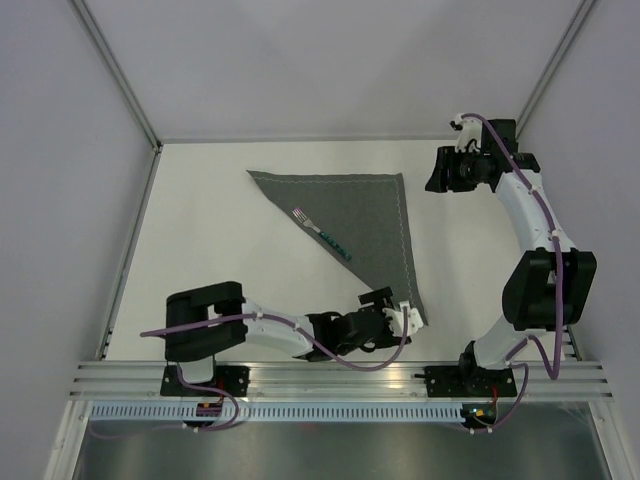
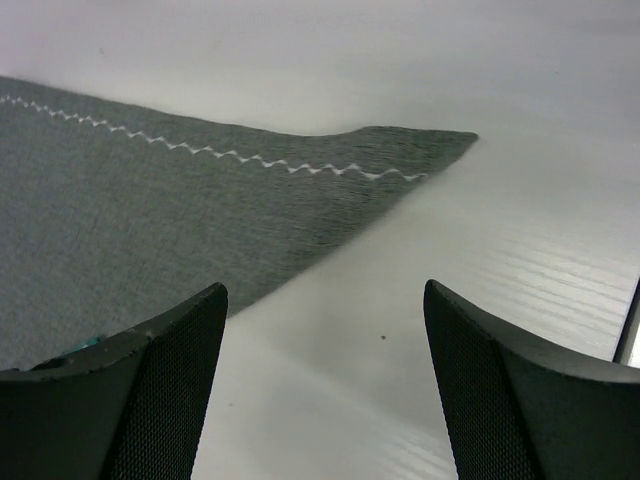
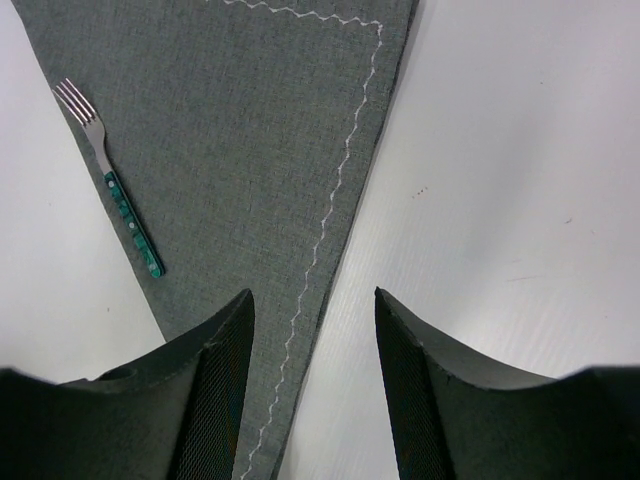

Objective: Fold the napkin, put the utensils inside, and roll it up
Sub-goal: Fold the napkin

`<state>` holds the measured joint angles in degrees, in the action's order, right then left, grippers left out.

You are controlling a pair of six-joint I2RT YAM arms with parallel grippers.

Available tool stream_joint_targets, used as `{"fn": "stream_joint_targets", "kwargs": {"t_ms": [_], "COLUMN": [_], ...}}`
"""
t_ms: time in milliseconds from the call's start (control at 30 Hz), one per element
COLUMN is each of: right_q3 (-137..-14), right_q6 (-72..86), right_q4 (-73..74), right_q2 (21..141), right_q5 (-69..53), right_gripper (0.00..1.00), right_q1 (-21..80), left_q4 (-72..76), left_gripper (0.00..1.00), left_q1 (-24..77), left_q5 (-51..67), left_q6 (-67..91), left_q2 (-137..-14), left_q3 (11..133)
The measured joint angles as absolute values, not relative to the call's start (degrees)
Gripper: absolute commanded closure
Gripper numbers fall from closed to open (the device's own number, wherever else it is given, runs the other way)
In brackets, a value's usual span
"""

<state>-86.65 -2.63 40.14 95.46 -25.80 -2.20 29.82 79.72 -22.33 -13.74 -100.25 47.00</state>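
Note:
The dark grey napkin (image 1: 365, 225) lies folded into a triangle on the white table, its pale zigzag hem along the top and right edges. The small fork (image 1: 322, 234) with a teal handle lies on the napkin along its diagonal folded edge. It also shows in the right wrist view (image 3: 110, 180). My left gripper (image 1: 405, 318) is open and empty, low by the napkin's near corner (image 2: 440, 145). My right gripper (image 1: 437, 172) is open and empty, held above the table just right of the napkin's far right corner (image 3: 380, 30).
The white table (image 1: 200, 240) is bounded by grey walls at the back and sides. An aluminium rail (image 1: 340, 380) with both arm bases runs along the near edge.

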Motion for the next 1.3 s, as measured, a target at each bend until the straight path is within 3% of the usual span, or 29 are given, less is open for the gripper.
{"fn": "stream_joint_targets", "kwargs": {"t_ms": [467, 800, 1267, 1300], "right_q3": [-84.12, -83.72, -83.7, -83.7], "right_q6": [-2.7, -2.72, -2.74, -2.72], "right_q4": [38.63, 38.02, 37.69, 37.69], "right_q2": [94.54, 94.28, 94.28, 94.28], "right_q5": [-25.8, -25.8, -25.85, -25.85], "right_gripper": [0.43, 0.45, 0.48, 0.48], "right_q1": [-2.22, -2.22, -2.22, -2.22], "left_q4": [46.39, 49.25, 48.97, 48.86], "left_gripper": [0.17, 0.29, 0.71, 0.84], "left_q1": [84.51, 84.66, 84.73, 84.73], "left_q5": [-25.15, -23.22, -22.44, -22.44], "left_q6": [-29.23, -32.36, -33.78, -33.78], "left_q2": [-116.31, -121.95, -124.16, -124.16], "left_q3": [50.35, 55.94, 57.45, 57.45]}}
